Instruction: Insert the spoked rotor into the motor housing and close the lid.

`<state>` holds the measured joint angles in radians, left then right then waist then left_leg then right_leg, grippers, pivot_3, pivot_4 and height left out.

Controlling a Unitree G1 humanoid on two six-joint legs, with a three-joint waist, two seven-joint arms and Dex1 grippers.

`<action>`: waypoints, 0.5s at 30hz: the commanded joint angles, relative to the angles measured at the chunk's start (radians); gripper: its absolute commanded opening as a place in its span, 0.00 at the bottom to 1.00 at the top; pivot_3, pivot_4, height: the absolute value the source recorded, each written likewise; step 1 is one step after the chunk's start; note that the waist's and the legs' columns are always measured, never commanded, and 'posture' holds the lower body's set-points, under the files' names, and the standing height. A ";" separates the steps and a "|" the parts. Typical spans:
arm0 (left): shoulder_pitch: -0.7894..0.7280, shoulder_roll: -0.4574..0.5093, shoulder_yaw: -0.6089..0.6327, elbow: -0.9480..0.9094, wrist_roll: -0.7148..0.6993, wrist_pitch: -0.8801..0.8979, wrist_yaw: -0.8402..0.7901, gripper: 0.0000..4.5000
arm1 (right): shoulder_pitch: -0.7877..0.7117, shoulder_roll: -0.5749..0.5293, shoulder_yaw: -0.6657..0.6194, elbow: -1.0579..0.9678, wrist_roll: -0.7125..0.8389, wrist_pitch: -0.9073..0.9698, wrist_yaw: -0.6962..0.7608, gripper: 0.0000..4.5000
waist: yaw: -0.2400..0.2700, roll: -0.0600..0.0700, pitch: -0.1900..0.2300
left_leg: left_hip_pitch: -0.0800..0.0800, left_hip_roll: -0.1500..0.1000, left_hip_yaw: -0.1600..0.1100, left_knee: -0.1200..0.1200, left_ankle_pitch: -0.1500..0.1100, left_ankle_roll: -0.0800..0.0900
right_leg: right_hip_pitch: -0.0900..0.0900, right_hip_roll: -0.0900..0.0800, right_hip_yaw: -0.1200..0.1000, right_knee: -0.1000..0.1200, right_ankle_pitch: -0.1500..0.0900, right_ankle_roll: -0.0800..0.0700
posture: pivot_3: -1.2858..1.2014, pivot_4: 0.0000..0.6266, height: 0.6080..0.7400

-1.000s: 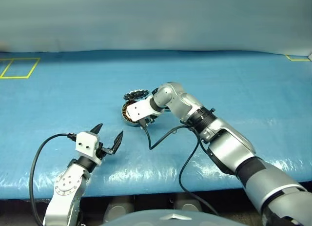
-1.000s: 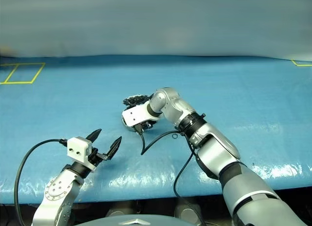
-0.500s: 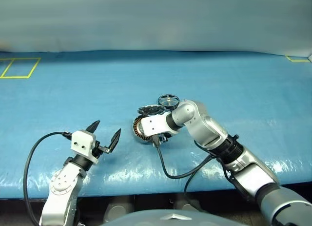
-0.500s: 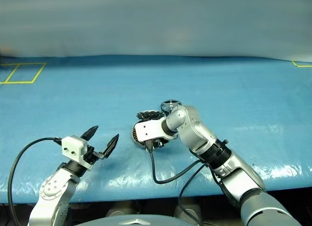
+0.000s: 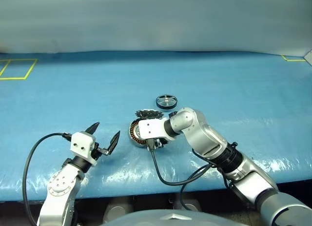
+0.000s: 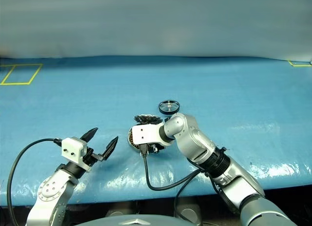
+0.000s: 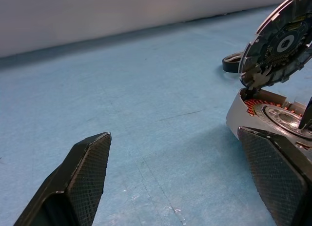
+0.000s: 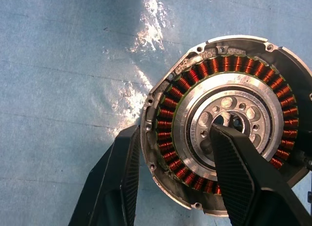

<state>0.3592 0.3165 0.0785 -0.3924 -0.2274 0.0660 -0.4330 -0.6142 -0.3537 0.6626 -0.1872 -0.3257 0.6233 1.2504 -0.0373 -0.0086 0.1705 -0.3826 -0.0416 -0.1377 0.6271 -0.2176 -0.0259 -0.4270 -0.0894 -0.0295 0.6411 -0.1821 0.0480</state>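
Counter: we see a blue-covered counter carrying one motor housing, one lid and one spoked rotor.
Surroundings: yellow tape outlines lie at the far left of the counter, and a yellow corner mark at the far right, both well apart from the parts.
Motor housing: the motor housing sits near the counter's middle, its ring of copper-red windings bare around a pale hub.
Lid: the lid stands tilted up from the housing's far edge, inner face showing.
Spoked rotor: the spoked rotor lies flat on the counter just beyond the housing and lid, apart from both.
Right gripper: the right gripper straddles the housing wall, one finger outside the rim and one over the hub. We see its fingers parted, but cannot tell whether they press on the wall.
In the way: the right arm's wrist and its black cable cover the housing's near side in the head views.
Left gripper: the left gripper hovers spread wide with nothing between its fingers, to the left of the housing.
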 commanded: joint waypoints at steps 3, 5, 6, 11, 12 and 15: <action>-0.012 0.000 0.008 -0.019 -0.012 0.009 0.002 1.00 | 0.001 0.034 0.021 -0.026 0.034 0.018 -0.045 0.85 | 0.002 -0.001 0.001 | -0.001 0.000 0.000 0.000 0.000 0.000 | 0.000 0.000 0.000 0.000 0.000 -0.001 | 0.52 0.24 1.00; -0.013 -0.001 0.004 -0.019 -0.013 0.013 0.001 1.00 | -0.013 0.033 0.014 -0.055 0.048 0.040 -0.046 0.85 | 0.003 -0.001 0.001 | -0.002 -0.001 0.000 0.000 0.000 0.000 | -0.001 0.000 0.000 -0.001 0.000 0.000 | 0.52 0.24 1.00; -0.014 -0.002 0.002 -0.020 -0.014 0.014 0.000 1.00 | -0.021 0.033 0.006 -0.076 0.058 0.055 -0.045 0.85 | 0.004 -0.001 0.001 | -0.002 -0.001 0.000 0.000 0.000 -0.001 | -0.001 0.000 0.000 -0.001 0.000 0.000 | 0.52 0.24 1.00; -0.025 0.001 -0.008 -0.022 -0.022 0.026 -0.007 1.00 | -0.022 0.012 -0.092 -0.234 0.130 0.173 -0.072 0.85 | 0.007 -0.001 0.002 | -0.003 0.000 -0.001 0.000 -0.001 -0.001 | -0.002 0.000 -0.001 -0.002 0.000 0.000 | 0.52 0.24 1.00; -0.027 0.002 -0.009 -0.024 -0.023 0.028 -0.008 1.00 | -0.011 0.007 -0.122 -0.259 0.146 0.197 -0.090 0.85 | 0.009 -0.001 0.002 | -0.003 0.000 -0.001 0.000 -0.001 -0.001 | -0.002 0.000 -0.001 -0.002 0.000 0.000 | 0.52 0.24 1.00; -0.028 0.003 -0.010 -0.032 -0.022 0.034 -0.010 1.00 | 0.048 0.000 -0.232 -0.317 0.200 0.261 -0.158 0.85 | 0.013 -0.001 0.002 | -0.004 0.000 -0.001 0.000 -0.001 -0.001 | -0.002 0.000 -0.001 -0.003 0.000 0.000 | 0.52 0.24 1.00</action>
<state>0.3343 0.3163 0.0677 -0.3926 -0.2389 0.1028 -0.4385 -0.5938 -0.3517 0.5032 -0.4534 -0.1615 0.8563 1.1298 -0.0243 -0.0101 0.1722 -0.3863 -0.0420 -0.1390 0.6269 -0.2191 -0.0274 -0.4289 -0.0898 -0.0311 0.6377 -0.1824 0.0476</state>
